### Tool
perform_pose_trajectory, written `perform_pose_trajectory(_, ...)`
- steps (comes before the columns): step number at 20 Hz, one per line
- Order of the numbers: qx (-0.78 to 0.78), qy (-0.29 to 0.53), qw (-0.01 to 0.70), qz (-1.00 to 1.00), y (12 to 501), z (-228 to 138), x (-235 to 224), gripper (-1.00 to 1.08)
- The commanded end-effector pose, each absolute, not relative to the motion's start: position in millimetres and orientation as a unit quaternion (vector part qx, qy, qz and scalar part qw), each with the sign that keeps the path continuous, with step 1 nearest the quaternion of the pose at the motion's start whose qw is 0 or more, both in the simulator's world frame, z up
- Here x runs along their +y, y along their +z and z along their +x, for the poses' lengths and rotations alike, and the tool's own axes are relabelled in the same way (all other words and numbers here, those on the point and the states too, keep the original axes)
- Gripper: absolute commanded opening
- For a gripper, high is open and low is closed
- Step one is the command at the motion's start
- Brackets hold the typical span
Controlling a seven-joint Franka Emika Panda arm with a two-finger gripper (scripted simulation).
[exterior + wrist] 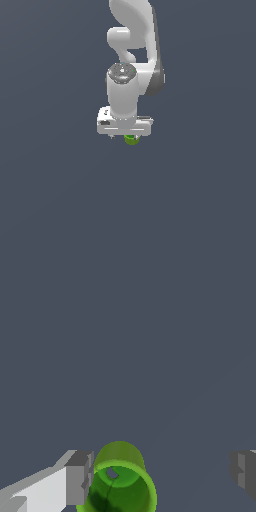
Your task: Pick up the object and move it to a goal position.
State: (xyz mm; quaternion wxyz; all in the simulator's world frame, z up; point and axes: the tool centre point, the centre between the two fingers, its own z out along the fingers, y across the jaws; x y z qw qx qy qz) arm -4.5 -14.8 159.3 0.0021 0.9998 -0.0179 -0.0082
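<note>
The object is a small bright green cup [120, 487]. In the wrist view it stands between my two fingers, close beside one grey fingertip [79, 476] and well apart from the other [244, 471]. I look down into its open top. My gripper [161, 475] is open, with a gap much wider than the cup. In the exterior view the white gripper [125, 134] hangs straight down over the cup [132, 140], and only a small part of the green shows under the hand. Whether the near fingertip touches the cup cannot be told.
A plain dark grey-blue floor [60, 200] fills both views. The white arm [132, 35] rises toward the top of the exterior view. No other object or goal marker shows.
</note>
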Motion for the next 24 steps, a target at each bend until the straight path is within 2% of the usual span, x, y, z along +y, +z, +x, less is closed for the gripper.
perform_pose_trajectory(1, -0.018, -0.008, 0.002, 1.0, 159.3, -4.5, -14.8, 0.28)
perform_pose_trajectory(14, -0.017, -0.01, -0.001, 1.0, 161.3, -2.4, -26.3, 0.28)
perform_pose_trajectory(24, 0.048, -0.046, -0.007, 0.998, 149.3, -6.8, -22.5, 0.28)
